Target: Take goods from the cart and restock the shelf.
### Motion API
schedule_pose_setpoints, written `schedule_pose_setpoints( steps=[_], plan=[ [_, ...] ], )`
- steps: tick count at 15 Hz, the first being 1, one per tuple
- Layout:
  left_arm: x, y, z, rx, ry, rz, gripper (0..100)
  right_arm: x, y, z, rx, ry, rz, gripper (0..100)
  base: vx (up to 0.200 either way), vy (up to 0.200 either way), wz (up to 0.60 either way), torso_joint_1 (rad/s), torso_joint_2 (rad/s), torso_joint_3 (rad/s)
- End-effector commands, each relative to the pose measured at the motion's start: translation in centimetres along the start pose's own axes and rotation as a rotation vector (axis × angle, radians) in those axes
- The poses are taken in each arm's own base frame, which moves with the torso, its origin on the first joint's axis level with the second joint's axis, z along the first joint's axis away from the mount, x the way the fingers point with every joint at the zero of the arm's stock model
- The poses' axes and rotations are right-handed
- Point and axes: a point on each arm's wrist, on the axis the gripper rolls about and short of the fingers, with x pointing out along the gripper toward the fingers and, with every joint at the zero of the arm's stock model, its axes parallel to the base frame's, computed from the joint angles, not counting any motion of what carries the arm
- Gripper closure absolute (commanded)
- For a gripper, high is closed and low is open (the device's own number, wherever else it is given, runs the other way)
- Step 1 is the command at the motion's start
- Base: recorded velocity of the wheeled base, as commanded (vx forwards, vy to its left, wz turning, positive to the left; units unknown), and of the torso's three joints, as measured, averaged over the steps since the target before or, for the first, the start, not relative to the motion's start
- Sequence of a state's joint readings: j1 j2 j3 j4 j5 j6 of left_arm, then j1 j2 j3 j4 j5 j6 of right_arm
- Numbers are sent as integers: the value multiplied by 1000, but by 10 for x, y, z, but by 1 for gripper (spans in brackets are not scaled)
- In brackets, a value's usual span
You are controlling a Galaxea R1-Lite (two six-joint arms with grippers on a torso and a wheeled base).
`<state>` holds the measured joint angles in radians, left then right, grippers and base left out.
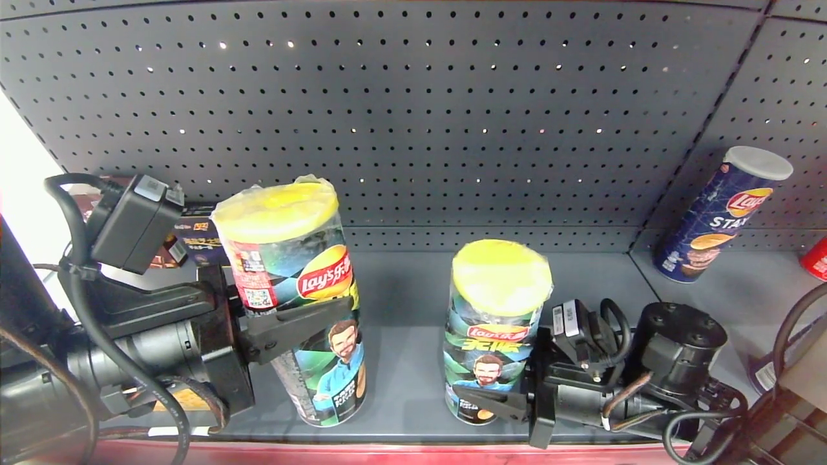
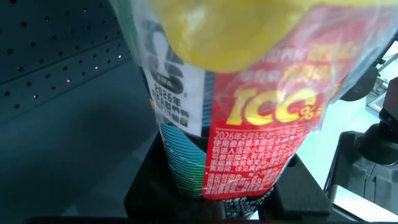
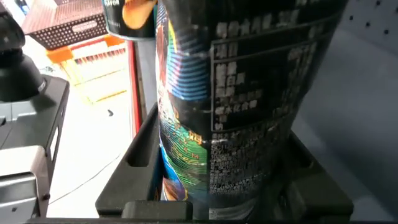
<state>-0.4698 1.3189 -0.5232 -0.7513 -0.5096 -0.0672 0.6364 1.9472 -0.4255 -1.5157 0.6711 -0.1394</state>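
On the shelf [image 1: 400, 336], near its front edge, the left jaws were clamped on the tilted can [image 1: 303, 278] and the right jaws on the upright can [image 1: 494, 323], each probably best stood flat before release.

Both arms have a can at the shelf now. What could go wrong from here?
1. The left can looks tilted in the left pincer; released like that, it may topple.
2. Both it and the right can, held by the right pincer, stand near the front edge of the shelf and could fall off.
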Motion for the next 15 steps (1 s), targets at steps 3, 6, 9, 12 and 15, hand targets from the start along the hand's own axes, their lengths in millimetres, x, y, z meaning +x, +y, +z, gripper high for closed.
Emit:
schedule_pose_setpoints(
  steps=[3, 6, 9, 12, 15],
  plan=[
    [0, 0, 0, -1, 1, 1, 100, 3, -5, -9, 13, 18, -7, 100, 0, 0, 0, 0, 0, 0],
    [0, 0, -2, -2, 4, -2, 100, 2, -4, -10, 16, 22, -7, 0, 0, 0, 0, 0, 0, 0],
    [-1, 0, -5, -9, 16, -1, 100, -3, -6, -7, -8, 20, -21, 0, 0, 0, 0, 0, 0, 0],
    [-1, -1, -5, -8, 15, -3, 100, -14, -3, -2, -26, 21, -36, 0, 0, 0, 0, 0, 0, 0],
    [-1, -1, -5, -8, 14, -3, 100, -45, 8, 24, -61, -15, -82, 0, 0, 0, 0, 0, 0, 0]
  ],
)
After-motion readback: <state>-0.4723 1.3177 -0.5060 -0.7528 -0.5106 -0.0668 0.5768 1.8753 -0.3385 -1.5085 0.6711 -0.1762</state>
